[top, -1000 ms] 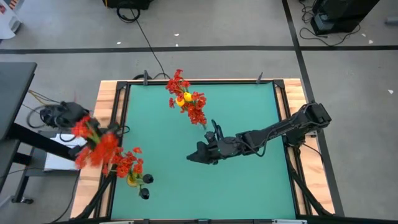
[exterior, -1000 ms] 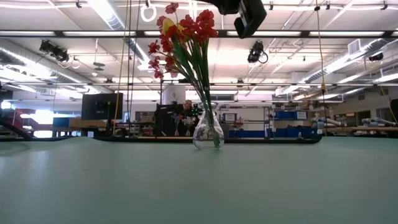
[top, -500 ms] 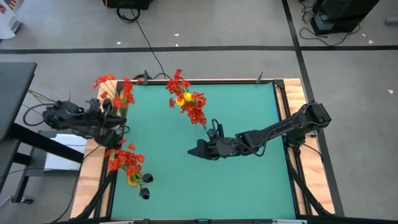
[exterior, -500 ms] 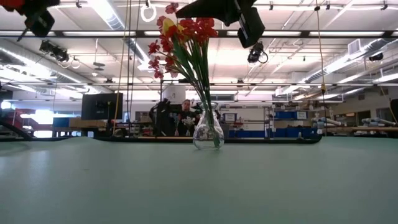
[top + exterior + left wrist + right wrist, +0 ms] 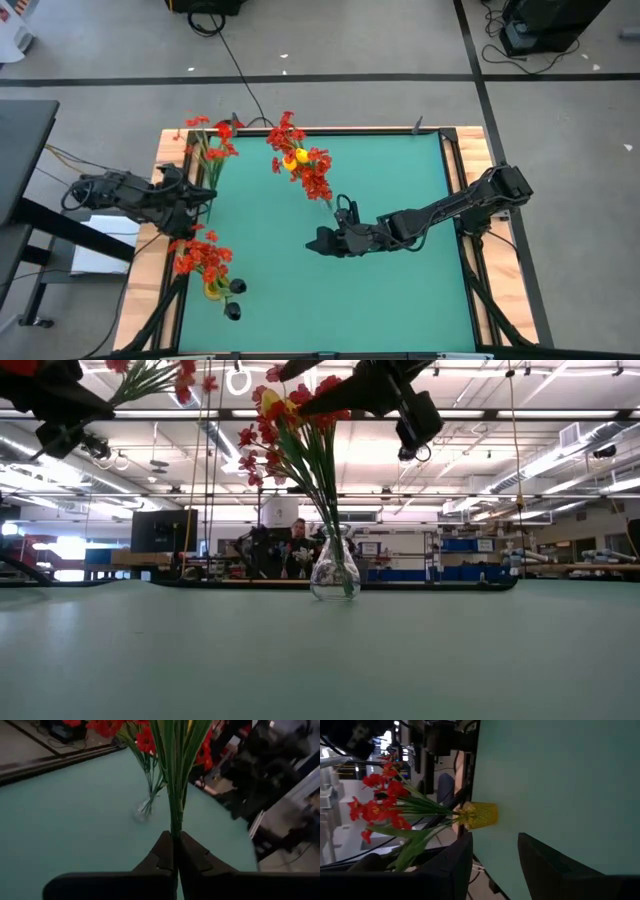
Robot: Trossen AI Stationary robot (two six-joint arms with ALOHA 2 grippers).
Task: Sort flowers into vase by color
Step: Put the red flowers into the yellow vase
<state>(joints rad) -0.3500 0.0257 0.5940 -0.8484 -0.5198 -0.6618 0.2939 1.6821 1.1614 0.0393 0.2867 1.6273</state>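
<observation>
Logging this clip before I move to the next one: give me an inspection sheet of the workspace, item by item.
Surface: green mat in a wooden frame.
Job's things: clear vase mid-table with red flowers and two yellow blooms; yellow vase at the left edge with red flowers; a red sprig held above the mat's left rear corner.
Clutter: two small dark things by the yellow vase, not identifiable.
Grippers: left gripper shut on the red sprig's stems; right gripper mid-table, open, empty.
Cables: black cable across the floor to the table's rear; wires by the left arm's base.
Surroundings: workshop with shelves; a person behind the clear vase.
</observation>
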